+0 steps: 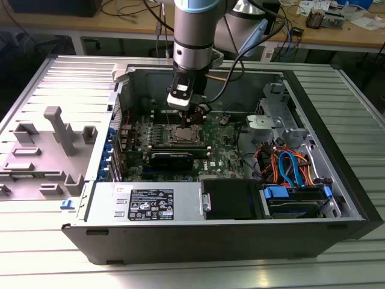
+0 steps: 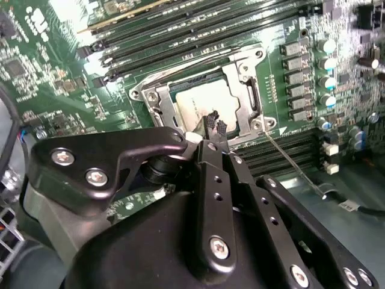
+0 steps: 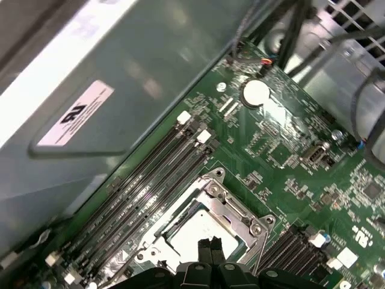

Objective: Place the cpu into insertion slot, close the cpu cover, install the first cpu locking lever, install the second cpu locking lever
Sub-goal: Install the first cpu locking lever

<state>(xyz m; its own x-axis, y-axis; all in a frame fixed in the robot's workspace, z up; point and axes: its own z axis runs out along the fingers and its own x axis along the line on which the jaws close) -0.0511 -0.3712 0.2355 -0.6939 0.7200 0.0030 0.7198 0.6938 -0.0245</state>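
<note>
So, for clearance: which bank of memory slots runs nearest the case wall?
The bank between the cpu and the grey stickered wall; the other bank lies on the cpu's opposite side, amid open board.

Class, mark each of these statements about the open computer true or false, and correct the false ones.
1. The cpu lies flat inside the cover's cut-out. True.
2. The cover stands upright. False: it lies flat, framing the cpu.
3. The gripper grips the cpu. False: its shut fingertips are over the cpu with nothing between them.
4. The gripper reaches down inside the case. True.
5. The motherboard is red. False: it is green.
</note>
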